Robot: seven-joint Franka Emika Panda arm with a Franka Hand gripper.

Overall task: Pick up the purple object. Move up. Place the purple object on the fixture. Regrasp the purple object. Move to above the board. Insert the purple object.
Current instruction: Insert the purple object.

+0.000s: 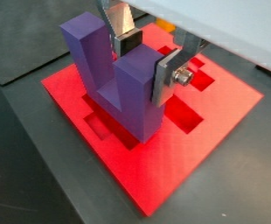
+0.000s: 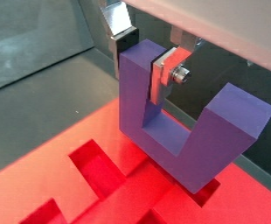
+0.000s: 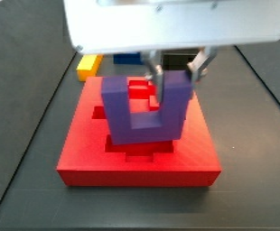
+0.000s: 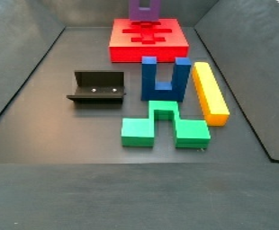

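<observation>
My gripper is shut on one upright prong of the purple object, a chunky U-shaped block held with its prongs up. The silver fingers clamp that prong from both sides in both wrist views; the other prong is free. The purple object hangs low over the cross-shaped cutouts of the red board, under my gripper. I cannot tell whether it touches the board. In a side view the purple object shows at the far end above the board. The fixture stands empty, nearer and to the left.
A dark blue U-shaped block stands in front of the board. A yellow bar lies to its right and also shows behind the board. A green block lies nearer still. Dark walls enclose the floor.
</observation>
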